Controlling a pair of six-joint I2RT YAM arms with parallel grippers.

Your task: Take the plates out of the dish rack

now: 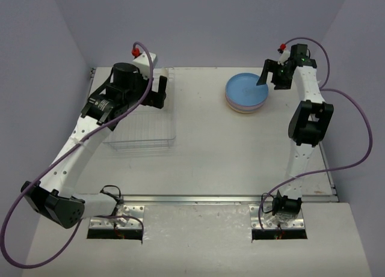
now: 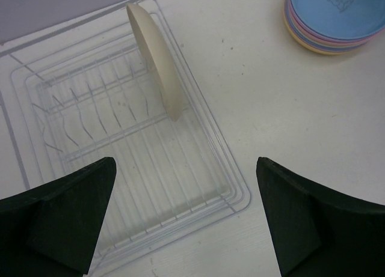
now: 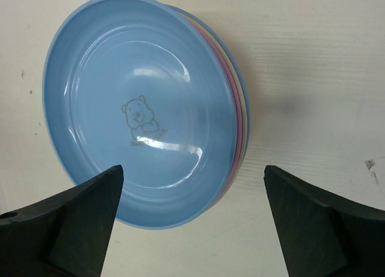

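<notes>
The dish rack (image 1: 141, 130) is sitting on the left half of the white table (image 1: 210, 163). In the left wrist view a single cream plate (image 2: 155, 60) is standing on edge between the wire prongs near one end of the rack. It is leaning slightly, with its lower rim resting down among the wires.

The left gripper (image 1: 157, 92) is hovering above that same end of the rack. Its jaws are standing wide apart and gripping nothing, and the rack's wire floor is showing in the gap between them. From the top camera the left arm is covering most of the cream plate, so the exact slot is hard to make out; it is possibly the last one.

To the right, well apart from the rack, a stack of plates (image 1: 246, 92) is lying flat on the table. A blue plate (image 3: 138, 109) is resting on top, carrying a faint bear print (image 3: 139, 118) in its well. Pink and cream edges are showing beneath it on one side, and the left wrist view is showing a yellow-orange edge at the bottom.

The right gripper (image 1: 272, 79) is hanging over the right side of the stack. Its jaws are parted wide with the blue plate lying below the gap, and it is holding nothing
</notes>
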